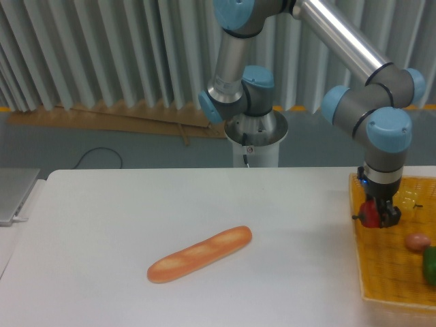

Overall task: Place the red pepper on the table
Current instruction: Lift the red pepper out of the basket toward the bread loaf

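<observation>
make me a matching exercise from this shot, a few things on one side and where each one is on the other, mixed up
Things:
1. red pepper
2. baguette
3. green vegetable
4. basket tray

Places:
A. lying on the white table, left of centre
B. at the table's right edge
C. held in the gripper, over the tray's left rim
D. in the tray, cut off by the right edge of the picture

Pairs: 1-C, 2-A, 3-D, 4-B
</observation>
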